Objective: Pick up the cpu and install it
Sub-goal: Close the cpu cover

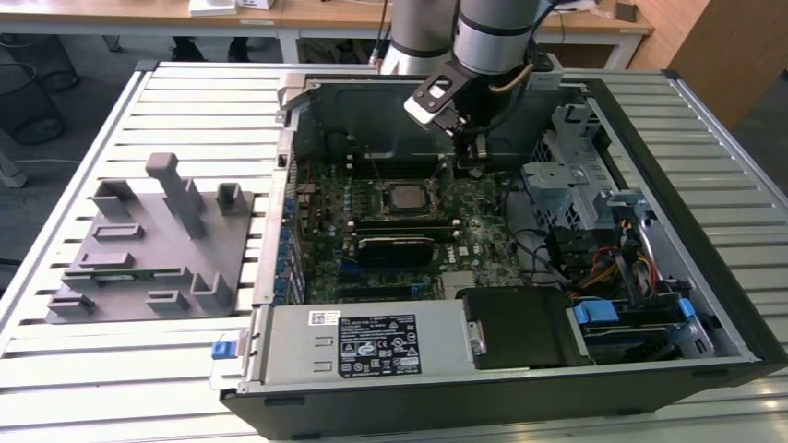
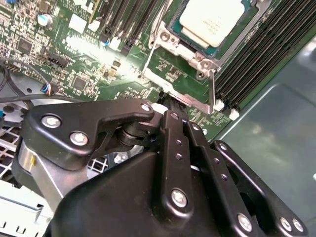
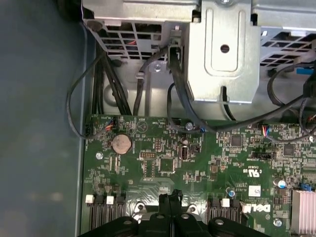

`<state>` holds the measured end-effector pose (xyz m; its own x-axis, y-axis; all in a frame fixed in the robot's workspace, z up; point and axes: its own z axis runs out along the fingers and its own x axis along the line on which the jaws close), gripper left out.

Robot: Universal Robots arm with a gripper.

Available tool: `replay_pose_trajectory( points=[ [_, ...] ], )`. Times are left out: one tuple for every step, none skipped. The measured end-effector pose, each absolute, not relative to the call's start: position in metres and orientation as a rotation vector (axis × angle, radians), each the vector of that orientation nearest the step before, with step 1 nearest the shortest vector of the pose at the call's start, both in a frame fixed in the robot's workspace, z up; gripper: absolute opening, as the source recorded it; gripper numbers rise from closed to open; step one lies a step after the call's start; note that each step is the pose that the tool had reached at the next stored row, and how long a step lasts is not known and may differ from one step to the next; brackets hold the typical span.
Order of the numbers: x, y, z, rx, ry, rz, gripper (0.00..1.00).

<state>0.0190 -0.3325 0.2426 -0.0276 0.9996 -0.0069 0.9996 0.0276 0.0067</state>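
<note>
The cpu [image 1: 404, 196] is sitting in the motherboard socket [image 2: 165, 42], inside the case [image 1: 726, 277] on the tabletop [image 1: 185, 101]. The end effector [image 3: 170, 198] is hovering just beside it, closed and empty. Judged light, rigid and fragile; grip by opposite edges.

cpu [image 1: 407, 196]: small flat sq. chip, shiny silver-grey metal lid. Thin green edge shows in second wrist view [image 2: 212, 19]. Lies flat, lid up, seated in socket, w/ metal socket frame [image 2: 165, 38] around it, on green motherboard [image 1: 474, 217] inside open PC case [image 1: 369, 411]. In exterior view it sits approx. mid-board, between two banks of black memory slots [image 1: 394, 226]. Squared to socket, no visible tilt. Nothing on top of lid.
</note>
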Motion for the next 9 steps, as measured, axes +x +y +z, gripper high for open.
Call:
replay_pose_trajectory(
  points=[
    [0.018,-0.333,0.243,2.184,2.245,0.0,0.11],
    [0.016,-0.333,0.243,2.184,2.245,0.0,0.11],
    [0.015,-0.332,0.242,2.184,2.245,0.0,0.11],
    [0.013,-0.333,0.242,2.184,2.245,0.0,0.11],
    [0.011,-0.333,0.242,2.184,2.245,0.0,0.11],
    [0.01,-0.333,0.242,2.184,2.245,0.0,0.11],
    [0.008,-0.333,0.242,2.184,2.245,0.0,0.11],
    [0.007,-0.333,0.242,2.184,2.245,0.0,0.11],
    [0.005,-0.333,0.242,2.184,2.245,0.0,0.11]
  ],
)
